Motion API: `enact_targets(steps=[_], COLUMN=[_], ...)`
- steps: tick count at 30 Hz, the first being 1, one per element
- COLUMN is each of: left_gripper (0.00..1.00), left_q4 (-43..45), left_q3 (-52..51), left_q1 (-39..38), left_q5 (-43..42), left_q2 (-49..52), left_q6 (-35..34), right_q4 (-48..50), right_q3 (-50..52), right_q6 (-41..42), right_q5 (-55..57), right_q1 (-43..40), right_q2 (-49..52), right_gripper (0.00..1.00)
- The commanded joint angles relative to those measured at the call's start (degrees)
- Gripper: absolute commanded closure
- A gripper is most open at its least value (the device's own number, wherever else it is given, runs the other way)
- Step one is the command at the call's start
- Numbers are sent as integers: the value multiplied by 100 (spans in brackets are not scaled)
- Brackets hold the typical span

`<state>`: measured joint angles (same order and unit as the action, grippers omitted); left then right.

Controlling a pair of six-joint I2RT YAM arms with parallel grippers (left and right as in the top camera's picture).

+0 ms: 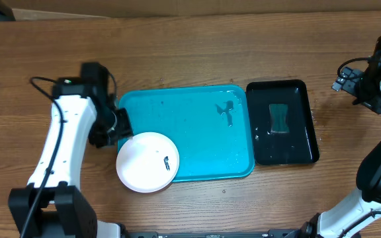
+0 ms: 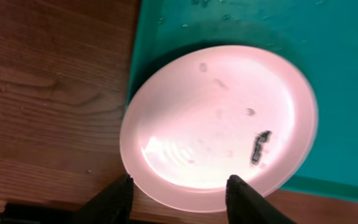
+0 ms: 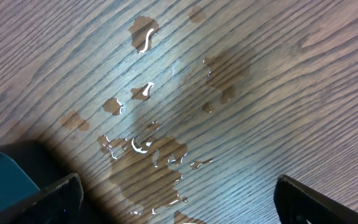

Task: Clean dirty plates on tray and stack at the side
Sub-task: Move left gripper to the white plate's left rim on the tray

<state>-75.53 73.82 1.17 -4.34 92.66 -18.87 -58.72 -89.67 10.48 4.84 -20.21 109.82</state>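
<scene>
White plastic plate (image 2: 222, 118) sits right in front of my left gripper (image 2: 180, 183), its near rim between the two fingers, which stand partly apart and clamp nothing. A dark smear (image 2: 260, 146) marks it ahead and to the right of the hand. The plate overhangs a corner of the turquoise tray (image 1: 197, 132). My right gripper (image 3: 179, 186) hangs spread wide and empty above a puddled wooden table (image 3: 291, 93).

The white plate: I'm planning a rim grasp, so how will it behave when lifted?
The white plate looks thin and plastic, so it is probably light and stiff. Water on the tray suggests a wet, slippery rim. It overhangs the tray's raised corner, so pushing may tip it.
</scene>
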Motion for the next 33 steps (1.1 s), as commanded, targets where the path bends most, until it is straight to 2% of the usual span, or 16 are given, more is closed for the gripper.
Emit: enact_targets(steps=[1,13,29,33], left_gripper=[54,59,58,64], left_q4=[177,1176,1567,1687], left_q3=[-476,-1497,-1971,-2157], left_q1=[7,79,236,236], left_q5=[664,584,577,516], left_q2=[-11,-11,-11,-11], left_q6=[-391,-411,-411,-409], right_q4=[13,13,15,13], right_q3=[-44,-44,-44,-44], right_q6=[22,22,22,22], right_q5=[0,0,0,0], right_q1=[-2,-2,-2,-2], right_q2=[-103,-103,-103,-103], right_gripper=[0,0,0,0])
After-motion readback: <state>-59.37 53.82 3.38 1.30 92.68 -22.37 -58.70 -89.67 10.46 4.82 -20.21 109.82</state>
